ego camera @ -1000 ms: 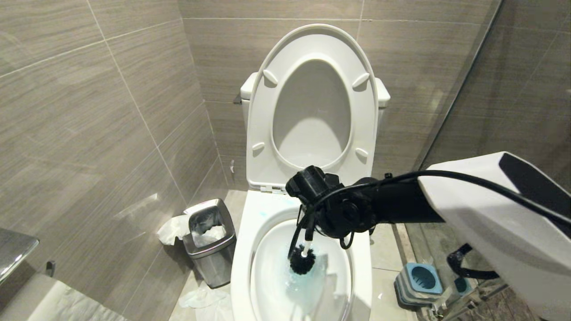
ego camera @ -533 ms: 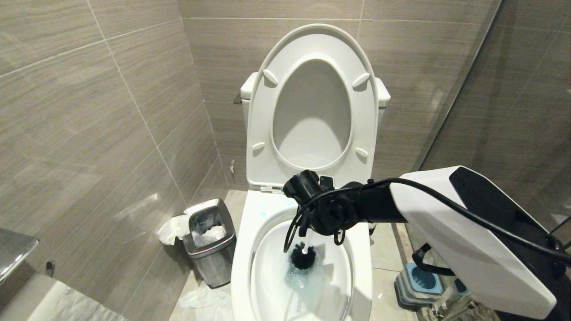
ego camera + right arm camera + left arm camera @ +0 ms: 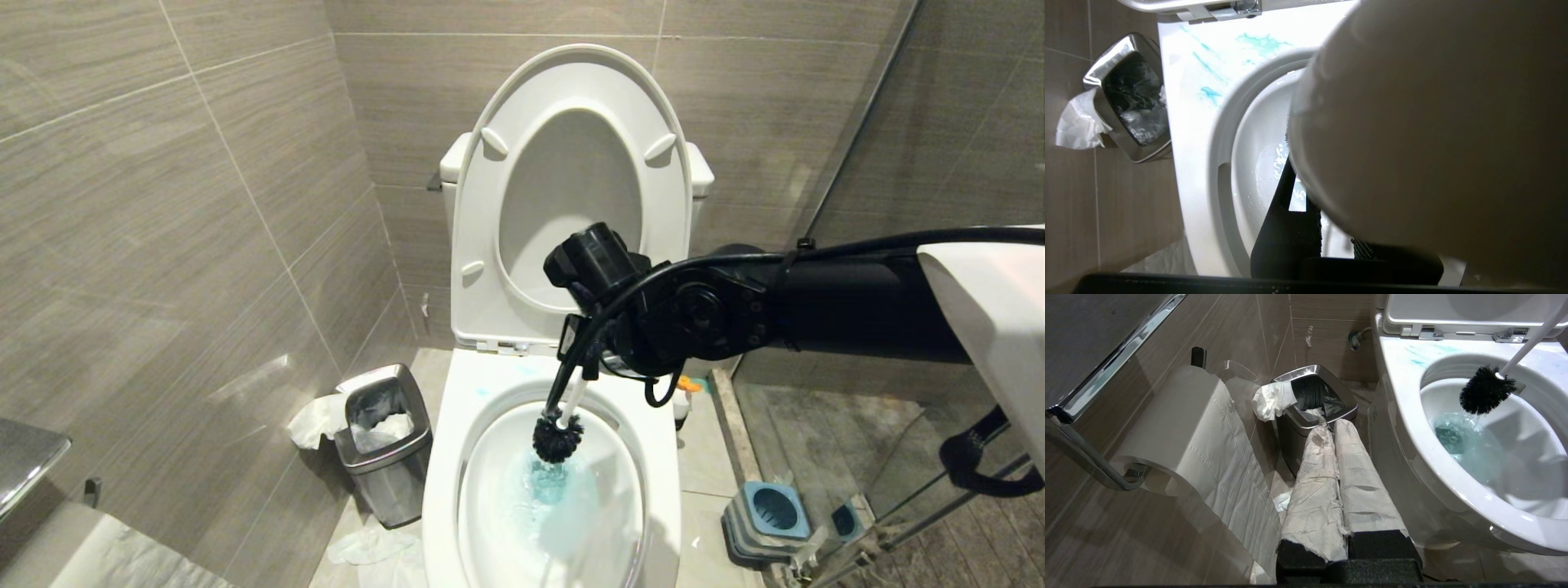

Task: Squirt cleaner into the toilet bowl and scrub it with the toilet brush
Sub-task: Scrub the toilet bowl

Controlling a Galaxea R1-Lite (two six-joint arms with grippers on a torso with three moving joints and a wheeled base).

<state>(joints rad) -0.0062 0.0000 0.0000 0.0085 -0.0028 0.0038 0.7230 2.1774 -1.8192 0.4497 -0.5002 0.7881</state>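
Since a second ago the right arm has swung up and back toward the hinge end, and the toilet brush (image 3: 560, 433) came with it — black head now clear of the water, hanging over the rear slope of the toilet bowl (image 3: 445, 490) instead of sitting in the pool. Nearest: left gripper (image 3: 1345, 490), paper-wrapped fingers pressed together, holding nothing, parked low beside the bowl's outer wall and pointed at the steel waste bin (image 3: 1314, 396). Toilet roll (image 3: 1184, 428) hangs on that side wall. Mid: pool tinted by cleaner (image 3: 549, 490), more turquoise smears on the flat rim (image 3: 1208, 69) by the hinges. Right gripper (image 3: 589, 359) is clamped narrow on the white handle, knob end filling its wrist view. Far: seat and lid (image 3: 571, 188) propped up against the tank. Judgement — bristles look off the ceramic; drop the head back onto the wall, keep pressure, work under the rim in short arcs, slow enough not to flick blue water out.
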